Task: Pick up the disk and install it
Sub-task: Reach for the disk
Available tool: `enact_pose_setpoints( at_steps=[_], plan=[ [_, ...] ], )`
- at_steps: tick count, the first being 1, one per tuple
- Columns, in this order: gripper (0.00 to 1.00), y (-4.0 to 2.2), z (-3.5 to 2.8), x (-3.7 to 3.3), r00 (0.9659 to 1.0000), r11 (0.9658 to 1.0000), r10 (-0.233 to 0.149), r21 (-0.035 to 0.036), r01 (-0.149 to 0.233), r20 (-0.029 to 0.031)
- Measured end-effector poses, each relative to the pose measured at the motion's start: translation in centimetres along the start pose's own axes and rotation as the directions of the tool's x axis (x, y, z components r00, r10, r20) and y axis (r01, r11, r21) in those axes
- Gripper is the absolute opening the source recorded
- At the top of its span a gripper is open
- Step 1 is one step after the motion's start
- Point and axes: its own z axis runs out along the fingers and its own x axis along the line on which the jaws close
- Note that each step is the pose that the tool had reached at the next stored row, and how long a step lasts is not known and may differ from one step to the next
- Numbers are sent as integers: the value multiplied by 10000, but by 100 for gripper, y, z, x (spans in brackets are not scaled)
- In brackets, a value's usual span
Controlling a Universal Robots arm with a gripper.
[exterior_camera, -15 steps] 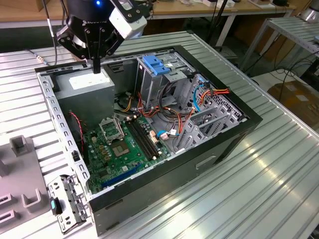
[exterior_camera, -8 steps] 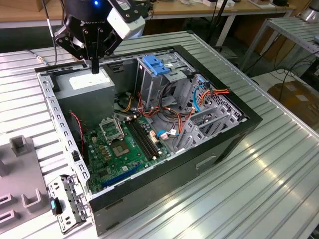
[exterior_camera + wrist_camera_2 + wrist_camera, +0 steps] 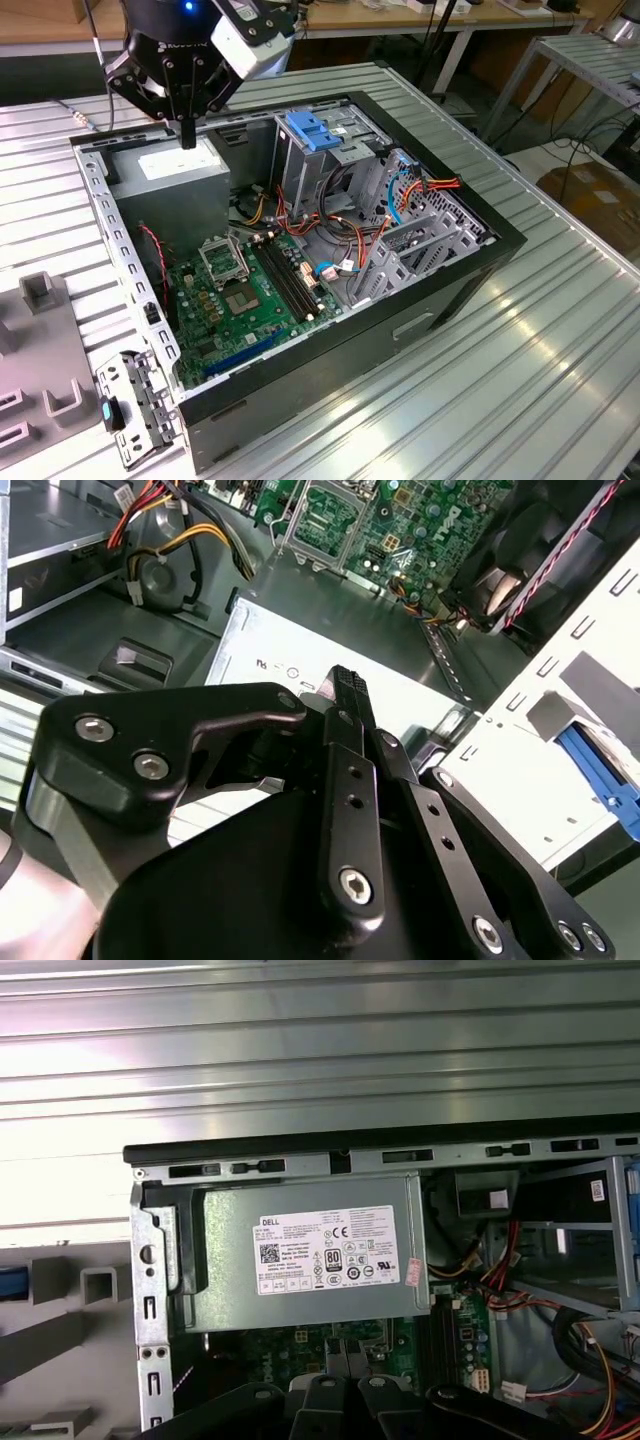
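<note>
My gripper [image 3: 187,138] hangs over the back corner of the open computer case [image 3: 450,270], on the exterior view's left. It is just above the grey power-supply box [image 3: 175,170] with its white sticker [image 3: 325,1252]. Its black fingers [image 3: 346,688] are pressed together with nothing between them. I cannot make out the disk as a whole. A blue plastic piece [image 3: 592,768] lies on the grey fixture plate outside the case, and I cannot tell whether it belongs to the disk.
Inside the case are the green motherboard [image 3: 240,295], red and orange cables [image 3: 330,225] and a tall metal cage with a blue latch [image 3: 312,130]. A grey fixture plate [image 3: 45,350] lies beside the case. The whole stands on a ribbed metal table [image 3: 520,380].
</note>
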Motion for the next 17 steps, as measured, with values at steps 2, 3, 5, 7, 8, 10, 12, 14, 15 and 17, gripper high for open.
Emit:
enact_pose_setpoints(
  at_steps=[2, 3, 5, 7, 8, 10, 12, 14, 15, 17],
  plan=[
    [11, -1, 0, 7, 10000, 10000, 0, 0, 0, 0],
    [11, -1, 0, 12, 10000, 10000, 0, 0, 0, 0],
    [11, -2, 0, 23, 10000, 10000, 0, 0, 0, -1],
    [11, -3, 0, 32, 10000, 10000, 0, 0, 0, -1],
    [11, -3, 0, 37, 10000, 10000, 0, 0, 0, -1],
    [11, -3, -1, 45, 10000, 10000, 0, 1, 0, -2],
    [11, -4, -1, 53, 10000, 10000, 0, 0, 0, -2],
    [11, -5, -1, 60, 10000, 10000, 0, 0, 0, -2],
    [11, -5, -1, 66, 10000, 10000, 0, 0, 0, -2],
    [11, -6, -1, 75, 10000, 10000, -1, 1, 1, -3]
  ],
)
